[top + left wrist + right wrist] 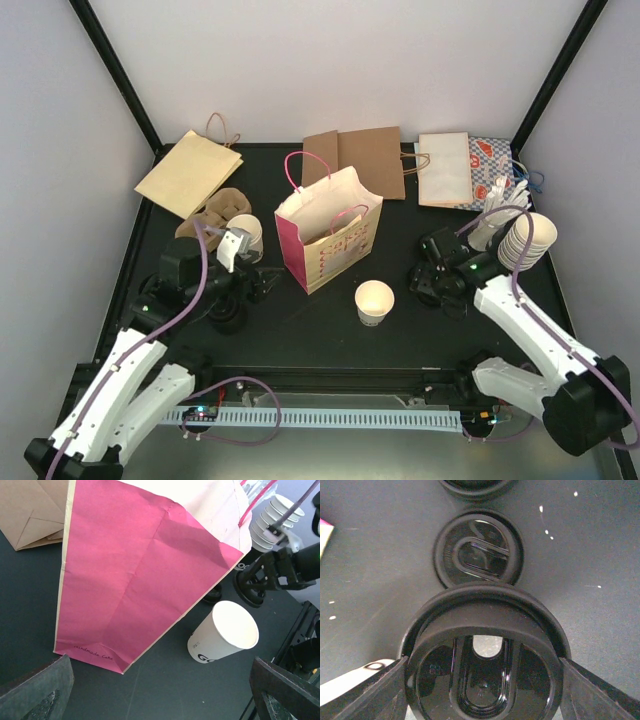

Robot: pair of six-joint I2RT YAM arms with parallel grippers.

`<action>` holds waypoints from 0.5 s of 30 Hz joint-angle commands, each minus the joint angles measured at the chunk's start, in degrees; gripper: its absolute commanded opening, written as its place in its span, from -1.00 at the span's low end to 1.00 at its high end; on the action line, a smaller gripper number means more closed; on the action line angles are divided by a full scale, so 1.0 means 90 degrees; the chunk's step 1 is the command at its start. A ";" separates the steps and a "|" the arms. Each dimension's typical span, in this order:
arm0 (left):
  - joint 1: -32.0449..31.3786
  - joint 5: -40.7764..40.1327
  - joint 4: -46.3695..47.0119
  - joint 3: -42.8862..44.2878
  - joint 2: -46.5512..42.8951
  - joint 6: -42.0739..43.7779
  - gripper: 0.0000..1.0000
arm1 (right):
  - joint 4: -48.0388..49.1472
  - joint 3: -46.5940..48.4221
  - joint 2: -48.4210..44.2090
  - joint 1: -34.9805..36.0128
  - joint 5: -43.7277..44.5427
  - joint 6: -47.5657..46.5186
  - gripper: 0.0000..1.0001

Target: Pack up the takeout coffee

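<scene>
Single takeout coffee cup (374, 300) upright on counter (300, 335), cream inside showing, at 4 o'clock of the paper bag (330, 235), near it but apart. The paper bag stands upright, mouth open, pink side panel, pink handles; contents can't be made out. On left gripper (162, 687) jaws released wide, facing bag side and cup. On right gripper (482, 680) jaws grasping a held black lid (482, 625); a second black lid (479, 550) lies flat at its 12 o'clock. Nested cup stack (525, 240) at counter's 3 o'clock.
</scene>
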 commanded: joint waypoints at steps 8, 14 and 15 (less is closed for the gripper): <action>-0.0497 0.0263 0.0187 0.0126 0.0102 -0.0806 0.98 | -0.0907 0.1150 -0.0314 0.1132 -0.0178 -0.0650 0.53; -0.1602 -0.0540 0.0790 -0.0300 -0.0165 -0.1658 0.97 | -0.0706 0.1396 -0.0166 0.1902 -0.0169 -0.0718 0.50; -0.1790 -0.0683 0.0951 -0.0404 -0.0182 -0.1824 0.97 | -0.0652 0.1401 -0.0121 0.1973 -0.0189 -0.0744 0.49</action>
